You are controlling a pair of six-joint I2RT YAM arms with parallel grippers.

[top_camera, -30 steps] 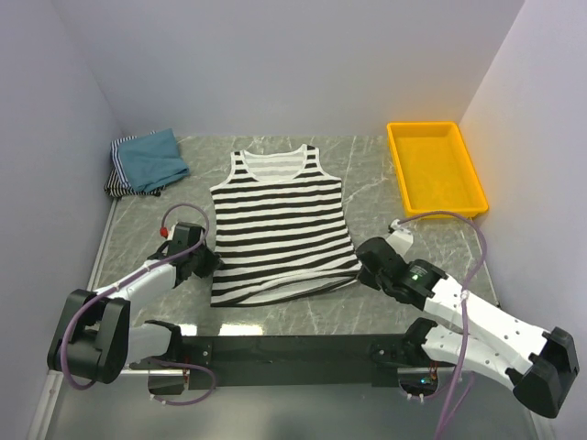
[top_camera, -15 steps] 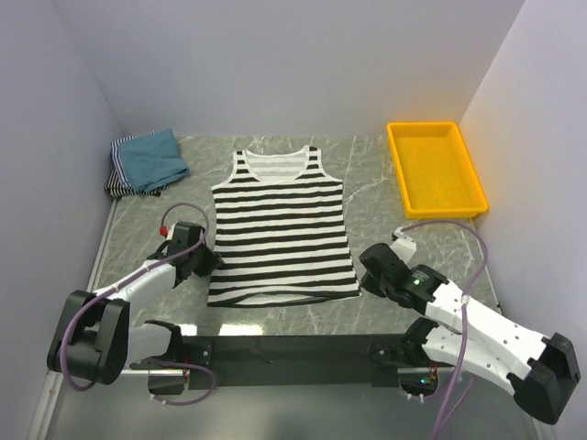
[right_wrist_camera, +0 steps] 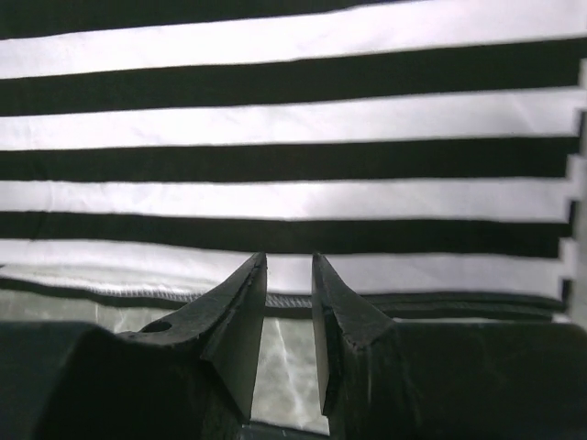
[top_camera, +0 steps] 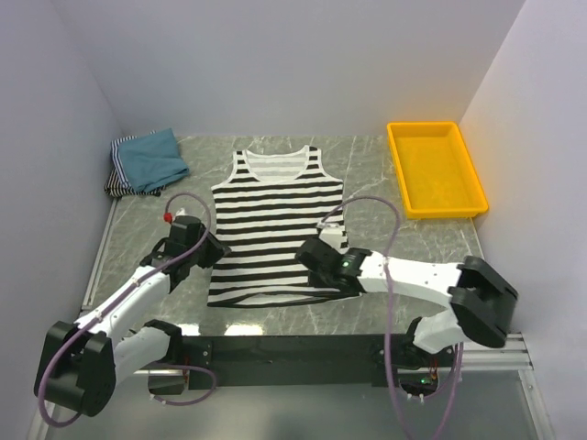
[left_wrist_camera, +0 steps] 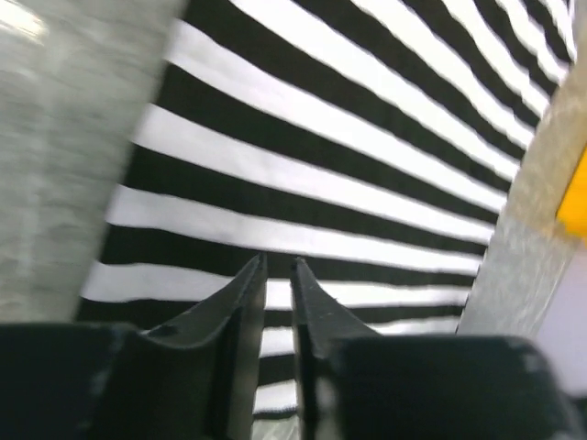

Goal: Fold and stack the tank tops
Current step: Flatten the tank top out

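Your right tool (right_wrist_camera: 289, 261) has swung left off the bare counter (top_camera: 367, 165) to hover over the hem of the striped tank top (top_camera: 275, 215), which lies flat mid-counter — jaws parted, gripping nothing. Your left tool (left_wrist_camera: 278, 266) sits at its lower left edge, jaws slightly parted — also released

A spread tank top (top_camera: 280, 225) lay flat in the middle of the surface (top_camera: 371, 188), neckline toward the back wall. Folded tank tops (top_camera: 147, 163) sat stacked in the far left corner, well apart from it. The tray (top_camera: 436, 165) stood at the far right. The left gripper (top_camera: 213, 251) hung over the spread top's left edge, and the right gripper (top_camera: 314, 261) over its near hem, toward the right.
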